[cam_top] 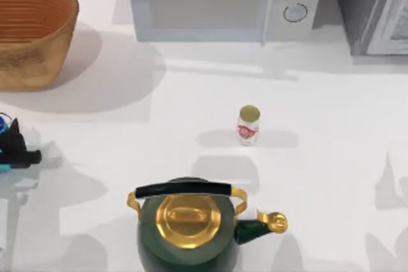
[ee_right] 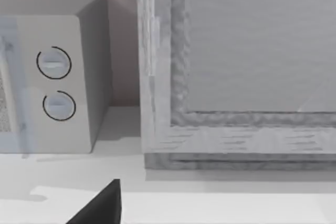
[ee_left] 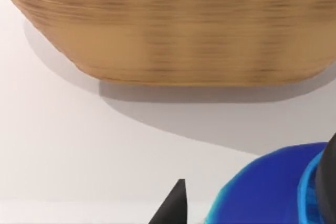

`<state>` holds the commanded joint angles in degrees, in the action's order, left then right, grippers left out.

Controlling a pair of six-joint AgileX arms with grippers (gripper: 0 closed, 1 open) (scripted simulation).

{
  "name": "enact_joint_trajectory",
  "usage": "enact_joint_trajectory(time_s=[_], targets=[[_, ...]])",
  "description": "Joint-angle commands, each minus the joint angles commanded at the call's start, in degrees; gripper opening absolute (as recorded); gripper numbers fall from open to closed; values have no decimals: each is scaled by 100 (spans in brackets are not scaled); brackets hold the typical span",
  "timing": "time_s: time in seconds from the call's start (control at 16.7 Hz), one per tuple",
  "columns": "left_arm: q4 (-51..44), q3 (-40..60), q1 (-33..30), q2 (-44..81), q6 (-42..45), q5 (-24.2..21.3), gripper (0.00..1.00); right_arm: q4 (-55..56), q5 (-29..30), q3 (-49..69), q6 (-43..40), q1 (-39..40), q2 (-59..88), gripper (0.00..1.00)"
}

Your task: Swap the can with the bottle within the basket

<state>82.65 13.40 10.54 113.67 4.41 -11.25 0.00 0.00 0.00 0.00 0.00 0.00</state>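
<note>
The wicker basket stands at the table's far left corner; its tan wall rises just ahead of my left gripper. That gripper hangs at the left edge of the table, in front of the basket and outside it. In the left wrist view my left gripper is shut on the blue-teal can, which is mostly cut off by the picture's edge. The small white bottle with its red label and gold cap stands upright on the table's middle, clear of both arms. One dark finger of my right gripper shows, with nothing beside it.
A dark green and gold kettle sits at the front centre, just in front of the bottle. A white microwave lines the back edge, and a grey cabinet fills the back right corner. Bare tabletop lies between basket and bottle.
</note>
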Motion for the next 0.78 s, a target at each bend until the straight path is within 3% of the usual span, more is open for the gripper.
enact_joint_trajectory(time_s=[0.3,0.6,0.78], targets=[[-1191,669,823,-499,-20,437,0,0,0,0,0,0,0,100],[-3338,2021,1705,-1304,-70,889,0,0,0,0,0,0,0,100],[-4742,3037,1732,-1762,-106,921,0,0,0,0,0,0,0,100]])
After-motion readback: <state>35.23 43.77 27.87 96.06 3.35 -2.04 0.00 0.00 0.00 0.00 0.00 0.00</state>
